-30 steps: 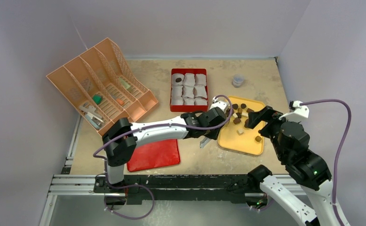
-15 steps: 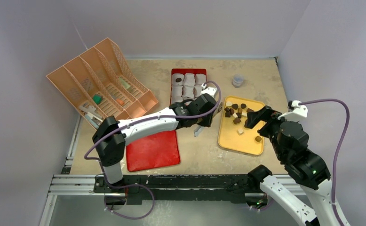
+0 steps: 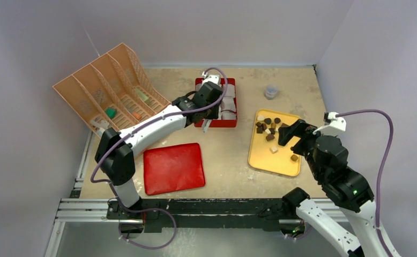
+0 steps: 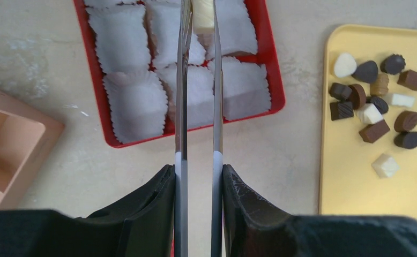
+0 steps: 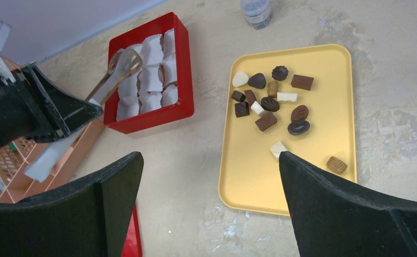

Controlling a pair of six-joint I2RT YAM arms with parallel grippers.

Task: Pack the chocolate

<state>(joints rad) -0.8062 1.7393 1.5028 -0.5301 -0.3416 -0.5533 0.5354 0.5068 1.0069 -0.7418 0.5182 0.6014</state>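
Several chocolate pieces (image 5: 270,104), dark, tan and white, lie on the yellow tray (image 5: 249,182), also seen from above (image 3: 265,160). My left gripper (image 4: 198,171) is shut on metal tongs (image 4: 182,80). The tong tips pinch a pale chocolate (image 4: 202,15) above the far row of the red box (image 4: 273,80). White paper cups (image 4: 136,101) fill that box. In the top view the left gripper (image 3: 206,96) hangs over the box (image 3: 217,125). My right gripper (image 5: 209,158) stands open and holds nothing, above the tray.
An orange divided organizer (image 3: 110,91) lies at the back left. A red flat lid (image 3: 174,167) rests near the front. A small grey jar (image 3: 271,91) stands behind the tray. The walls close in at the back and right.
The left arm has swung from beside the tray leftward and back to over the red box, tongs still in its grip. The right arm has barely shifted.
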